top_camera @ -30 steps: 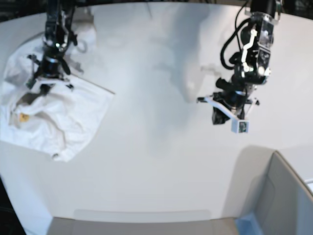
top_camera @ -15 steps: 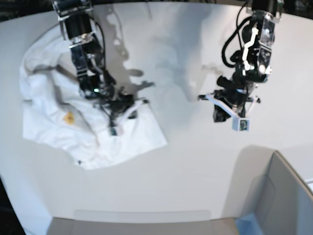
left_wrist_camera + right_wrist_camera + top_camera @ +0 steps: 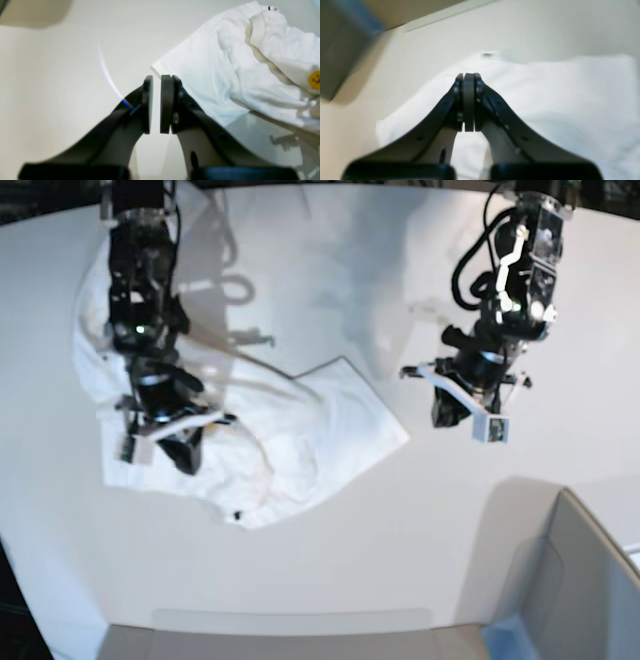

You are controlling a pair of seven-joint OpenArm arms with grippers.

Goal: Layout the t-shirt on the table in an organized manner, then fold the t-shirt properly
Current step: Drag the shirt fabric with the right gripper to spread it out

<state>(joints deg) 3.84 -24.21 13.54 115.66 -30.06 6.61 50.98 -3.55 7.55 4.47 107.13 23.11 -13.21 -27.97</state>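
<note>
T-shirt (image 3: 300, 430) now nearer table (image 3: 330, 580) centre

Robot lab, bare white table (image 3: 330, 560) (two arms)

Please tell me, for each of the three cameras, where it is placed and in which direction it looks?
Base: high above, looking down on the table; both arms show.
Left wrist: behind the left gripper, jaws slightly apart, facing the t-shirt corner.
Right wrist: behind the right gripper, shut, hovering above cloth.
Shared: base and left wrist both show the t-shirt's pointed corner.
</note>
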